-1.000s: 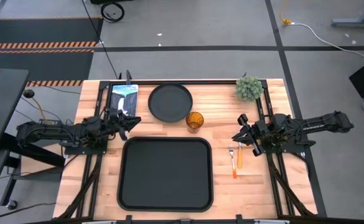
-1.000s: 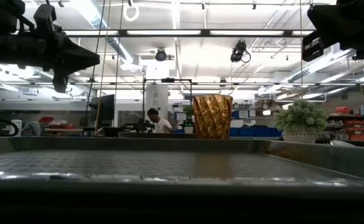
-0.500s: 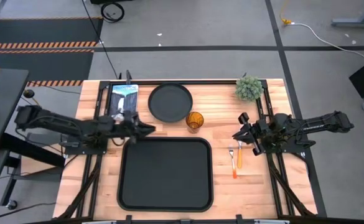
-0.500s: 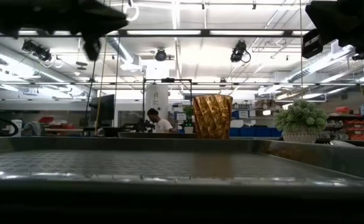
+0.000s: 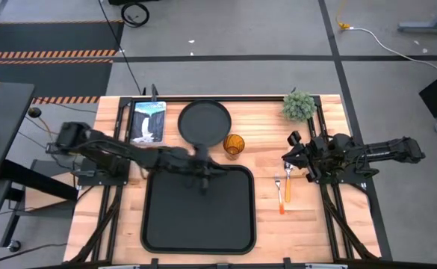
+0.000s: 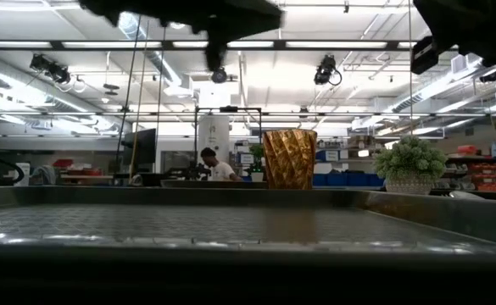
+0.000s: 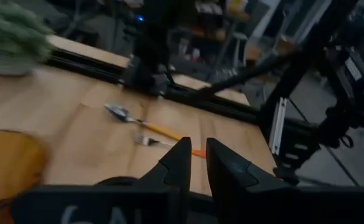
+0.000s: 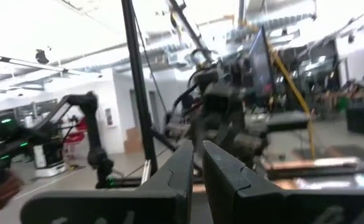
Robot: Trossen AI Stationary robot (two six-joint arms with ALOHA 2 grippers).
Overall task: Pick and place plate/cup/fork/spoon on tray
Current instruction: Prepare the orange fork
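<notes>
The round black plate (image 5: 204, 122) lies flat on the wooden table beyond the black tray (image 5: 199, 217). The amber cup (image 5: 234, 144) stands upright to the plate's right and also shows in the low view (image 6: 289, 158). The fork (image 5: 279, 194) and the spoon (image 5: 287, 188) lie side by side on the table right of the tray. In the left wrist view the spoon (image 7: 121, 113) lies beyond the fork (image 7: 147, 140). My left gripper (image 5: 217, 167) is shut and empty above the tray's far edge, near the cup. My right gripper (image 5: 287, 158) is shut and empty above the table, beyond the utensils.
A small potted plant (image 5: 299, 105) stands at the table's far right corner. A picture card (image 5: 148, 119) lies left of the plate. Black frame rails run along the table's left and right sides. A person sits far off in the room (image 6: 209, 163).
My left arm has stretched out from the table's left side toward the right. Its gripper has travelled along the tray's far edge to a spot near the cup. The plate, cup, fork and spoon have stayed where they were.
</notes>
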